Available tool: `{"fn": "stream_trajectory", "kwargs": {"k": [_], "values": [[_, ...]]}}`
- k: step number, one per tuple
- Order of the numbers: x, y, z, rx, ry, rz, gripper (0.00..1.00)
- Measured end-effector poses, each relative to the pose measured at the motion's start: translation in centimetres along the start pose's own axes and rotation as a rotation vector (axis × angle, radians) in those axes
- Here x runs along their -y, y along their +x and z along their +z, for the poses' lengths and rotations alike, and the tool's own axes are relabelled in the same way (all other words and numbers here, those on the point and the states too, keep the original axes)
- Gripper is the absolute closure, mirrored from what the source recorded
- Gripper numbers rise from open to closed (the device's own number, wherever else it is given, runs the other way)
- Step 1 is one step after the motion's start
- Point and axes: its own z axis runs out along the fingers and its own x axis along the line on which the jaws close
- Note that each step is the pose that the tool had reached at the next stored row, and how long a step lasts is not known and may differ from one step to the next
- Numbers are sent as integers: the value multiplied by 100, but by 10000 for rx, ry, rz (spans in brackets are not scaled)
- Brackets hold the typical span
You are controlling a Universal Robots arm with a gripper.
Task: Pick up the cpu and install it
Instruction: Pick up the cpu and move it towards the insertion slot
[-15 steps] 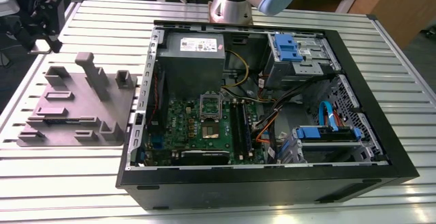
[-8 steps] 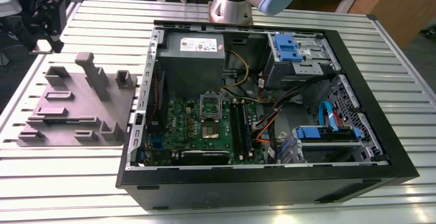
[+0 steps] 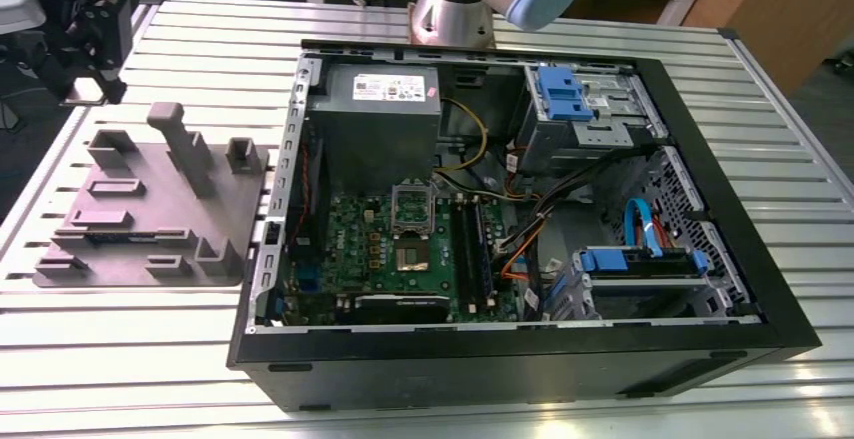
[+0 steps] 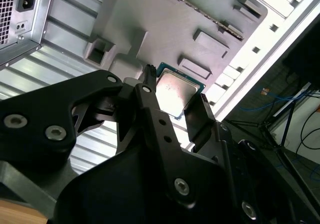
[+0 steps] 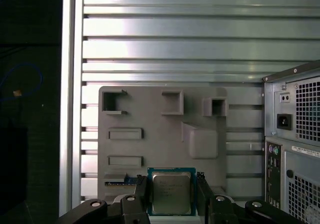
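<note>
Gripping the cpu [image 5: 171, 196] by two opposite edges, the claw [image 5: 171, 179] has its black fingers [image 5: 141, 194] closed against the chip's sides, and the silver-grey top faces the cameras in both wrist views. Beyond the claw, apart from the held chip, the grey tray [image 5: 200, 96] with its pockets and posts lies on the slatted metal table [image 5: 175, 33]. Off to one side of the claw stands the computer case [image 5: 292, 134], its rear panel showing.

Overhead light floods the scene: glare streaks the ribbed worktop [image 5: 170, 48] in the first wrist view and whitens the cpu [image 4: 172, 91] in the second, while the computer case [image 3: 534, 359] interior lies dim.
</note>
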Motion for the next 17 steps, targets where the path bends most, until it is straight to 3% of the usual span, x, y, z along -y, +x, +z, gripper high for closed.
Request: {"fn": "stream_trajectory", "kwargs": {"k": [17], "values": [[-1,-61,1,0,0,0,53]]}}
